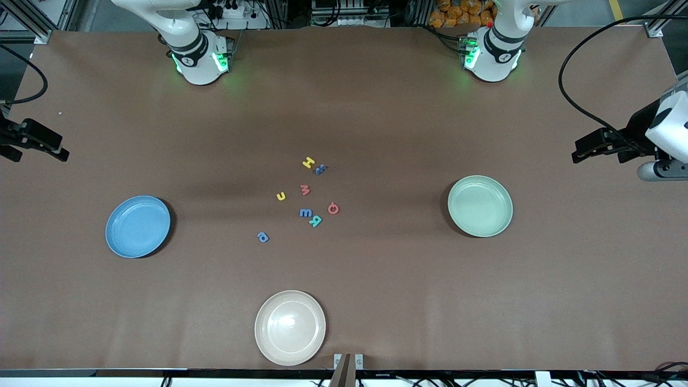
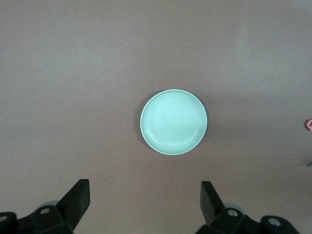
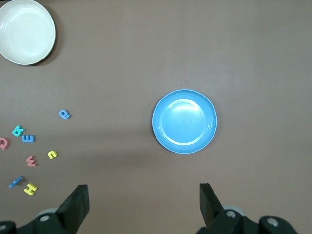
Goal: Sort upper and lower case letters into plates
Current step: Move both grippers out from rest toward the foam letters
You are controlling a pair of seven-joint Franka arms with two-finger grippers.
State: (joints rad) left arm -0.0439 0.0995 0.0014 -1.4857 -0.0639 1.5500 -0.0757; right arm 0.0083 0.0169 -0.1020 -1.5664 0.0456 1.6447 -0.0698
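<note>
Gaping wide, left end effector [image 2: 141,204] and right end effector [image 3: 141,204] hold nothing.

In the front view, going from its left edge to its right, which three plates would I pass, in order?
Sky blue plate → cream-beige plate → pale mint green plate.
</note>
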